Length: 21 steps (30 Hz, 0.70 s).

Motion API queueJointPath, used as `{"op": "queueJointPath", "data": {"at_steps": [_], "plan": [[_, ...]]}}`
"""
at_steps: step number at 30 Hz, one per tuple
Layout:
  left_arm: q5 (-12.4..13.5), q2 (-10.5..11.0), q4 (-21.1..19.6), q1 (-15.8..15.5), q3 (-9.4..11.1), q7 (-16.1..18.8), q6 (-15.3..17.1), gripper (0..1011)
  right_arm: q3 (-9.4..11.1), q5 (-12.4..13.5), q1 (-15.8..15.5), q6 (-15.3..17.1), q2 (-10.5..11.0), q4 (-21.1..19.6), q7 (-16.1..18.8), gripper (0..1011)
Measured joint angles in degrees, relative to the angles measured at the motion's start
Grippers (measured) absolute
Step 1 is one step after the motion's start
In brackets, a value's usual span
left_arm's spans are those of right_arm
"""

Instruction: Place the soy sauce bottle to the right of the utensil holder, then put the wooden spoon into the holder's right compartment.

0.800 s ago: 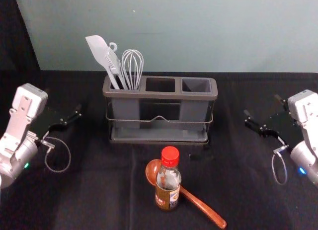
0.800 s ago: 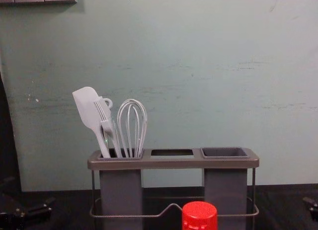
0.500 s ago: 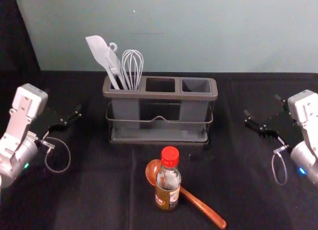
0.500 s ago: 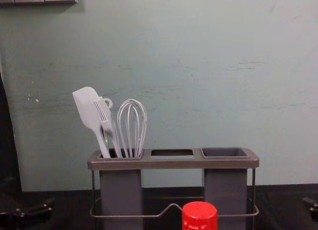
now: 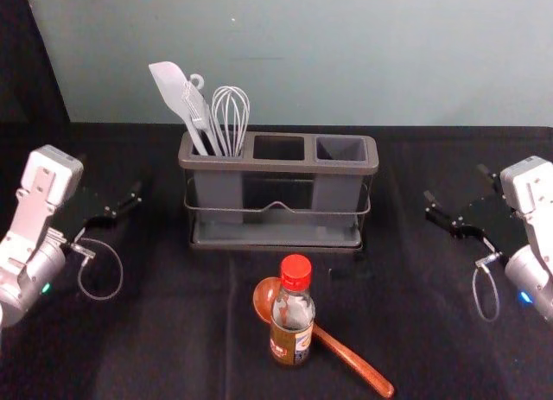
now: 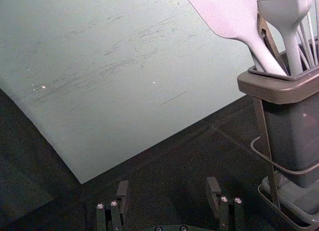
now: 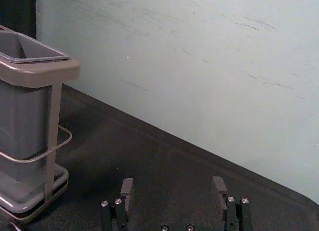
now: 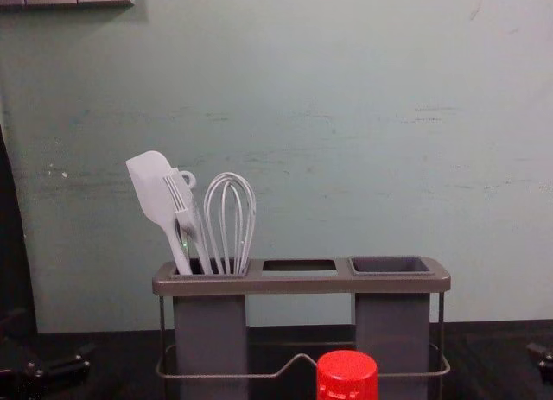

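Red-capped soy sauce bottle (image 5: 292, 322) stands between the wide-open, empty left claw (image 5: 110, 174) and right claw (image 5: 455, 182), well apart from both.

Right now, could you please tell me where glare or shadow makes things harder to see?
Head view: the black cloth swallows most shadows; left wrist view: the spatula looks bright, its face nearly washed out; right wrist view: a soft sheen lies on the rim of the utensil holder.

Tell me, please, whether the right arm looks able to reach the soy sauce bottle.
Probably yes: the right gripper is open, and nothing stands between it and the soy sauce bottle.
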Motion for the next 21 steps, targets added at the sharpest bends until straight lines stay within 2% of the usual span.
{"op": "queueJointPath", "data": {"at_steps": [17, 21], "plan": [[0.0, 0.0, 0.0, 0.0, 0.0, 0.0, 0.0, 1000, 0.07, -0.04, -0.05, 0.0, -0.01, -0.04, 0.0, 1003], [0.0, 0.0, 0.0, 0.0, 0.0, 0.0, 0.0, 1000, 1.1, -0.91, -1.94, 0.56, 0.36, -2.72, -0.73, 1003]]}}
